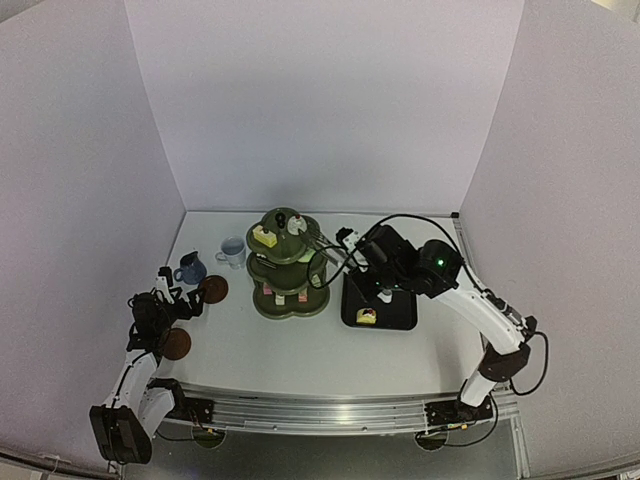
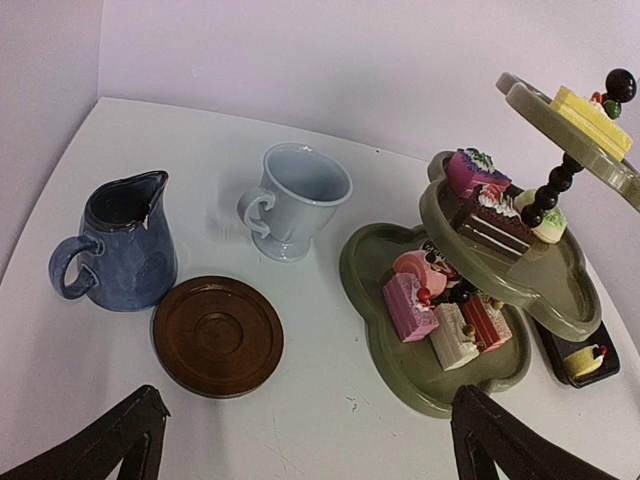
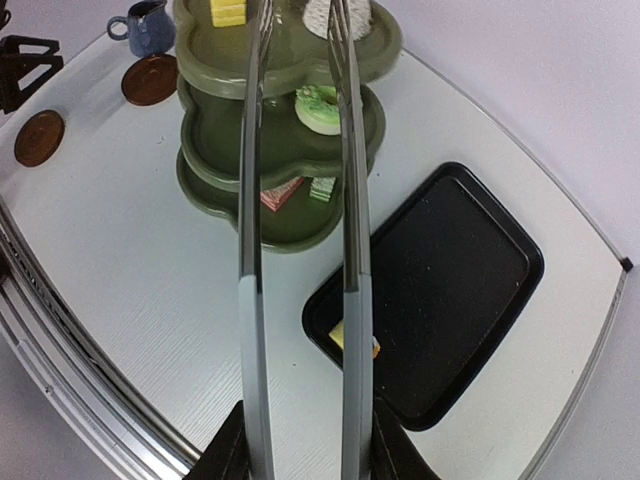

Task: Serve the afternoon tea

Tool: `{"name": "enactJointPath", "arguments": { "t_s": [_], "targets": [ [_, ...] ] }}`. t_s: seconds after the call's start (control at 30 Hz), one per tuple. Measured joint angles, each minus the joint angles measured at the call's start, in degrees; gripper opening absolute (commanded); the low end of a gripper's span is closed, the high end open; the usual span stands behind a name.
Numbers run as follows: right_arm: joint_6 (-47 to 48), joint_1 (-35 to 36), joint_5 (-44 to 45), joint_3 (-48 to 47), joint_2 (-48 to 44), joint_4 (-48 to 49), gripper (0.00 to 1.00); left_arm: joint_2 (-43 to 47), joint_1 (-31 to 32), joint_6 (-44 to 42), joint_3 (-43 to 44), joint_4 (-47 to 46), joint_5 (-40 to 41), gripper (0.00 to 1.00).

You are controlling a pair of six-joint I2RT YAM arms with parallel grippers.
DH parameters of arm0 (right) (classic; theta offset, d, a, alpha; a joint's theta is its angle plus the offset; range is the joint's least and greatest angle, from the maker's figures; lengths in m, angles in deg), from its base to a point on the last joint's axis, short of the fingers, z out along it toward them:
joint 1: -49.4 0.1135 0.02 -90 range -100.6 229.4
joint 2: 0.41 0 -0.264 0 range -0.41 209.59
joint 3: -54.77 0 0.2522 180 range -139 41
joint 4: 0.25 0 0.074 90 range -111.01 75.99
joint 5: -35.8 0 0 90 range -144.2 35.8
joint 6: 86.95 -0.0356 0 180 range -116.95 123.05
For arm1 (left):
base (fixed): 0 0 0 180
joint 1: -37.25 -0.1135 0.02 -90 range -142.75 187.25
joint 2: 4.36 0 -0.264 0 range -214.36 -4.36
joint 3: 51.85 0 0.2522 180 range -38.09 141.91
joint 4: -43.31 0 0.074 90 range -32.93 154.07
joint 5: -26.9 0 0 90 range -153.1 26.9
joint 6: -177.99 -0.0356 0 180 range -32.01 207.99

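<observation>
While the surface (image 1: pixel 300 350) carries everything, I judge cake-loading nearly done: the green stand (image 1: pixel 288 268) at centre has cakes (image 2: pixel 440 315) on every tier, and the black tray (image 1: pixel 395 300) to its right is almost bare. My right hand (image 3: pixel 300 440) is clenched on the tongs (image 3: pixel 249 200), their tips over the top tier. My left hand (image 2: pixel 305 420) hangs released by the blue jug (image 2: pixel 120 240), pale mug (image 2: pixel 295 205) and a bare saucer (image 2: pixel 218 335). Next I'd bring the tongs down onto the one yellow cake (image 1: pixel 367 316) at the tray's near left corner.

Wht table (image 1: pixel 300 350), pale walls (image 1: pixel 320 100) 3 sides.
</observation>
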Motion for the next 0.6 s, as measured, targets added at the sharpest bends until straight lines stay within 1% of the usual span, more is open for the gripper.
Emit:
{"name": "enactJointPath", "arguments": {
  "t_s": [0.13,0.3,0.47,0.6],
  "targets": [
    [-4.5,0.0,1.6,8.3,-7.7,-1.3,0.32,0.0,0.0,0.0,0.0,0.0,0.0,1.00],
    [-7.8,-0.2,2.0,18.3,-13.7,-1.7,0.33,0.0,0.0,0.0,0.0,0.0,0.0,1.00],
    [-6.6,-2.5,-1.1,30.1,-17.7,-2.1,0.32,0.0,0.0,0.0,0.0,0.0,-0.5,1.00],
    [-3.8,-8.2,-4.0,35.5,-19.7,-2.7,0.31,0.0,0.0,0.0,0.0,0.0,-0.9,1.00]
  ]
}}
